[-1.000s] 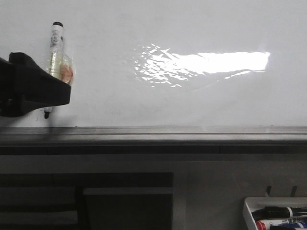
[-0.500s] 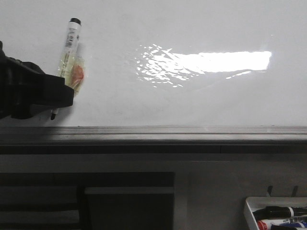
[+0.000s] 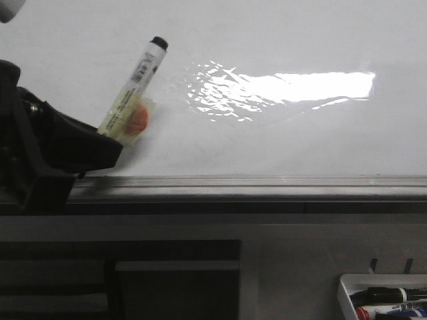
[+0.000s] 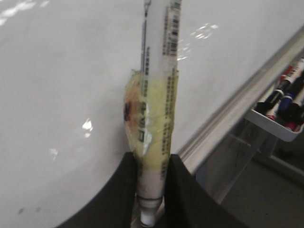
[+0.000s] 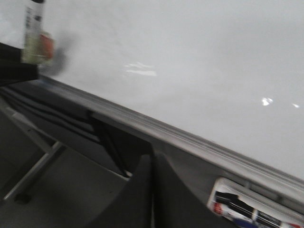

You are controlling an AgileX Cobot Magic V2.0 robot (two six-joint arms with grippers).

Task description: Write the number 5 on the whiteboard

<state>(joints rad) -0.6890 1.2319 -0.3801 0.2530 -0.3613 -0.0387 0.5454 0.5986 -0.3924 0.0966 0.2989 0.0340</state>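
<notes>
No stroke of the number 5 is seen on the one whiteboard (image 3: pixel 280 140), which stands bare and glossy behind its grey ledge (image 3: pixel 267 181), so the whole digit is judged still to be written. One marker (image 3: pixel 133 90) is pinched, tilted, by the left claw (image 3: pixel 100 143) low at the board's left edge; the right claw (image 5: pixel 152 190) is pressed together and holds nothing, and one tray (image 3: pixel 347 297) with at least three markers is counted.

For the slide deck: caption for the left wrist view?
Left gripper shut on a tape-wrapped white marker over the blank glossy whiteboard.
</notes>
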